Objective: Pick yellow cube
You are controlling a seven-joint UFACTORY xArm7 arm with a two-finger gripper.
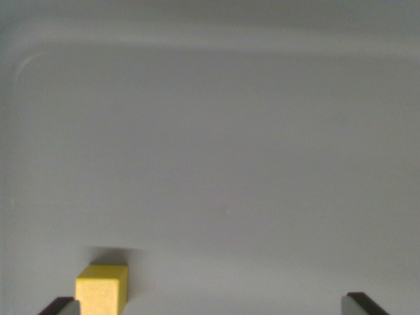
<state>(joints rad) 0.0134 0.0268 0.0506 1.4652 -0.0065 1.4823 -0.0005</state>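
**Yellow cube low at the wrist view's left, fingers spread wide**

Yellow cube [102, 289]: small, matte, finely grainy like foam, top face paler than the front, right side in shade, edges crisp. No label, brand or writing on any visible face. Sitting upright on a pale grey surface [223, 164], dark shadow just behind. Just beside the left dark fingertip [60, 306], inside the gap, whether touching cannot be told. Gripper [211, 306] spread wide, other fingertip [363, 304] well apart at the wrist view's right. Pinching nothing. Faint raised rim [197, 47] curving across the top.
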